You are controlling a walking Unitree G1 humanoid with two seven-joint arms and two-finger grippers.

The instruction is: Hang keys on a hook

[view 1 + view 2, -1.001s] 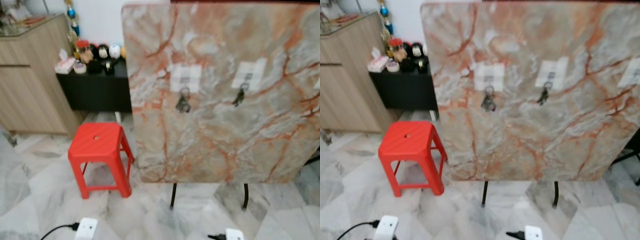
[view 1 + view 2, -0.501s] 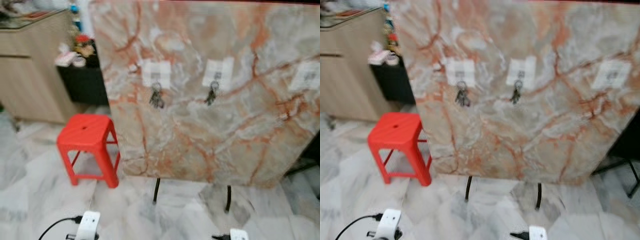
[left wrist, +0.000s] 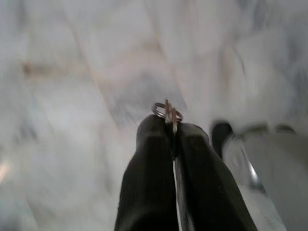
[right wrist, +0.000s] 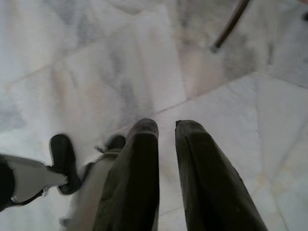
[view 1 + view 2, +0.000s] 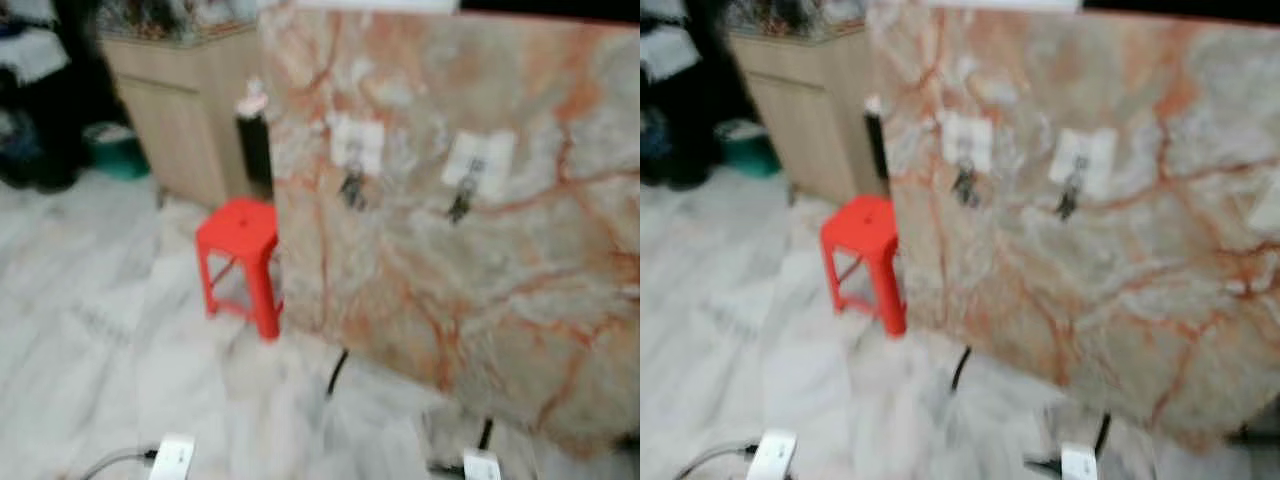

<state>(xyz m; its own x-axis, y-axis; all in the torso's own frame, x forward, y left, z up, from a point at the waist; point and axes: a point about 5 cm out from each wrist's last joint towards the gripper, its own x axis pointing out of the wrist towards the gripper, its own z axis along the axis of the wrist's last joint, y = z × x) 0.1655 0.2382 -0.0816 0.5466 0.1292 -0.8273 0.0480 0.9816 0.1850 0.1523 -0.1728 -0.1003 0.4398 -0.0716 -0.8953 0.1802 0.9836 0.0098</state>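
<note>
Here L gripper pinches key ring; R gripper slightly apart, empty.

No readable text or labels

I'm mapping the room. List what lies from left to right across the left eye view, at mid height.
Teal tub → wooden cabinet → red stool → first keys on the marble board → second keys.
</note>
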